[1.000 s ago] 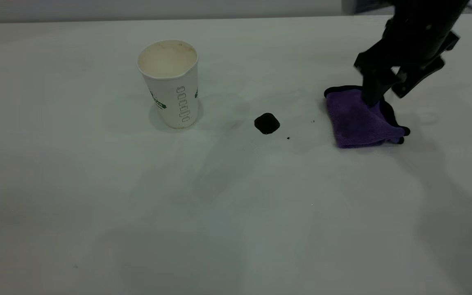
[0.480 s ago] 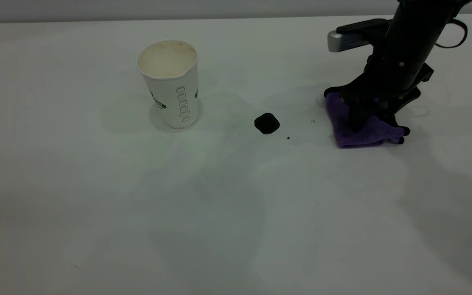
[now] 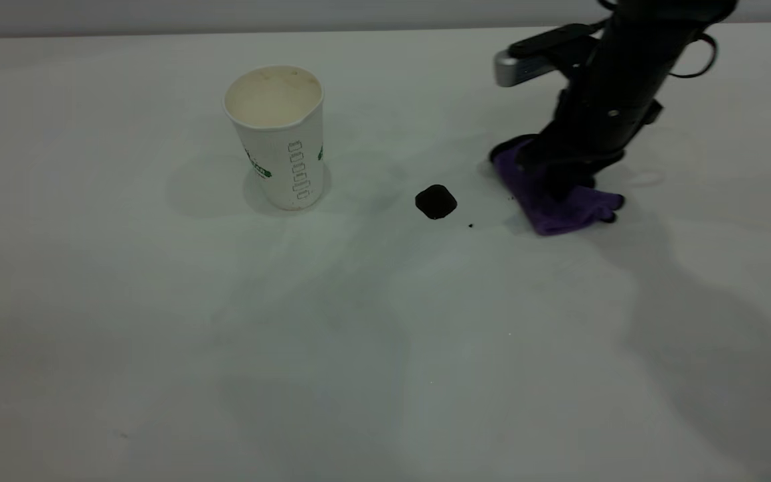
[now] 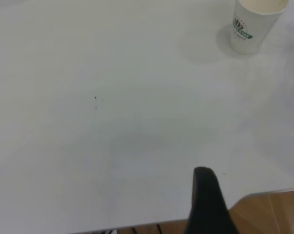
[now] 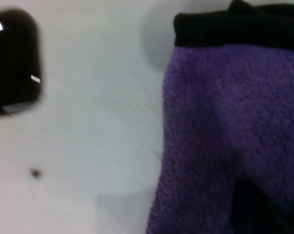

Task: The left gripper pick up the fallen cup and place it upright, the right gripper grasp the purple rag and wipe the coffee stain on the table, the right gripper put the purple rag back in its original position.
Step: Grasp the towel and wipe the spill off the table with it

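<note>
The right gripper (image 3: 563,181) has come down from above the far edge of the purple rag (image 3: 553,201) onto the cloth and closed on it, then slid with it across the table (image 3: 385,335) toward the coffee stain (image 3: 436,201); the rag, earlier well to the stain's right, now lies nearer it, more bunched under the fingers, and apart from it

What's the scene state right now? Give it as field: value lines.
cup: upright on the table, left of the stain
coffee stain: unwiped, apart from the rag
purple rag: on the table, right of the stain, under the right arm
right end effector: down on the rag
left end effector: near the table edge, away from the cup
</note>
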Motion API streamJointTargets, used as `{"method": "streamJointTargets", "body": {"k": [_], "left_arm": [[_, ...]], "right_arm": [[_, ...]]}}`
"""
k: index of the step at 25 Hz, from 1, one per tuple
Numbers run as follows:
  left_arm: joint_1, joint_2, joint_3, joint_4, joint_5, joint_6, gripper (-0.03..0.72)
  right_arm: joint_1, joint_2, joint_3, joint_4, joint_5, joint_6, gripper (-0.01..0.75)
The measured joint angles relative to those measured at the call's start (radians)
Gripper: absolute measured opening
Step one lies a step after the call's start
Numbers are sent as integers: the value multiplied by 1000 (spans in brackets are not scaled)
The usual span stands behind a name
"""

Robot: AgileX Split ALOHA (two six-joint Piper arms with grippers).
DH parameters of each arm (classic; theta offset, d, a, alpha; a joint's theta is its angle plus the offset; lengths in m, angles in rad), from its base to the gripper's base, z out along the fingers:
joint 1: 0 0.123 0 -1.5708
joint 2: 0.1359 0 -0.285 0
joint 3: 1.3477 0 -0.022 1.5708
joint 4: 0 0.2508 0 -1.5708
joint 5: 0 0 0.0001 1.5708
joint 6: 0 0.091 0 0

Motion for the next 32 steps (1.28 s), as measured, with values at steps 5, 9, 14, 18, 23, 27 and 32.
{"method": "streamJointTargets", "body": {"k": [5, 9, 14, 18, 23, 27, 32], "left_arm": [[0, 0, 0, -1, 0, 0, 519], [0, 0, 0, -1, 0, 0, 519], [0, 0, 0, -1, 0, 0, 519], [0, 0, 0, -1, 0, 0, 519], [0, 0, 0, -2, 0, 0, 519], [0, 0, 0, -2, 0, 0, 519], [0, 0, 0, -3, 0, 0, 519]], "right_arm": [[49, 40, -93, 2, 8, -1, 56], [88, 84, -197, 4, 59, -1, 56], [142, 107, -251, 31, 117, -2, 56], [185, 109, -258, 63, 186, -2, 56], [249, 110, -258, 123, 282, -2, 56], [314, 112, -258, 136, 333, -2, 56], [342, 112, -258, 116, 342, 6, 56]]}}
